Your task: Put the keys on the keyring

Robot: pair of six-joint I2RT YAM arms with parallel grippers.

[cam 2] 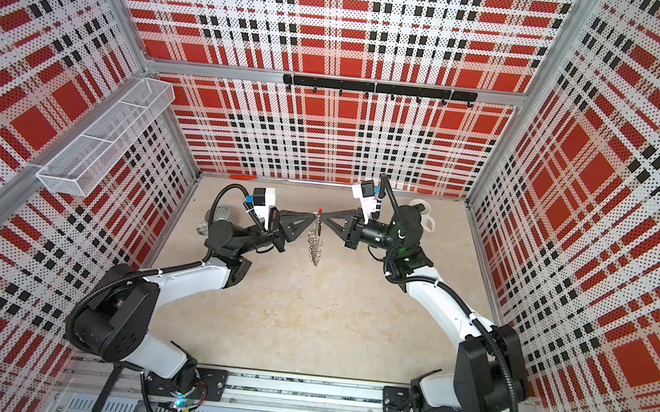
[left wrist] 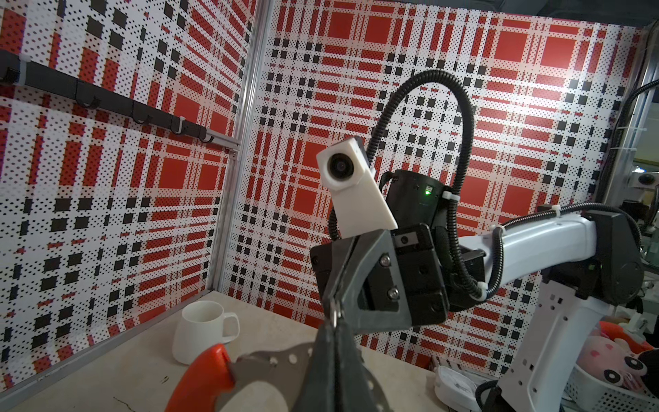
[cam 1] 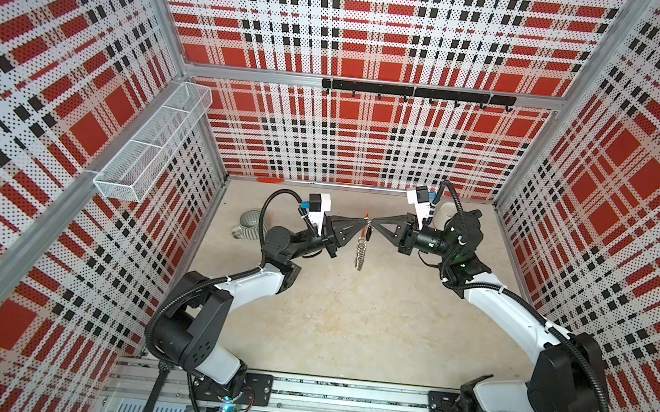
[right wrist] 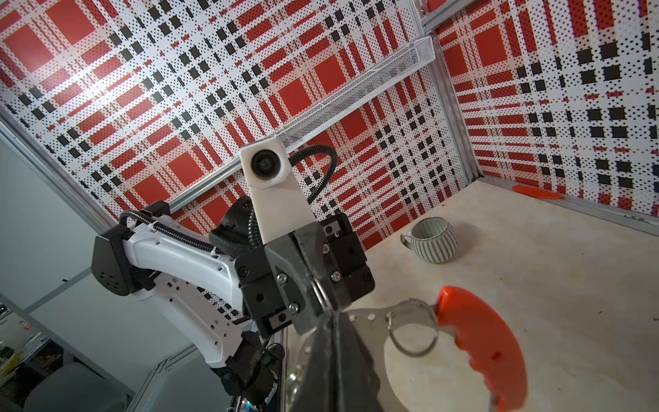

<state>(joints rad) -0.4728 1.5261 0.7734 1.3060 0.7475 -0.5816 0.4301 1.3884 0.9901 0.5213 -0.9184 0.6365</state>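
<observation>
The left gripper (cam 1: 361, 220) and right gripper (cam 1: 375, 222) meet tip to tip, both squeezed tight on the top of the keyring (cam 1: 361, 254), which hangs between them, the keys (cam 1: 367, 233) just below.

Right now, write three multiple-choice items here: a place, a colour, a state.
1. The striped grey mug stands on the table, at its: A left side; B right side; C front edge.
2. On the keyring, the curved segment is: A blue; B red; C green.
3. The keyring is: A flat on the table; B inside a mug; C held in the air.
Key: A, it sits left in both top views; B, red in both wrist views; C, left end effector and right end effector pinch it aloft.
</observation>
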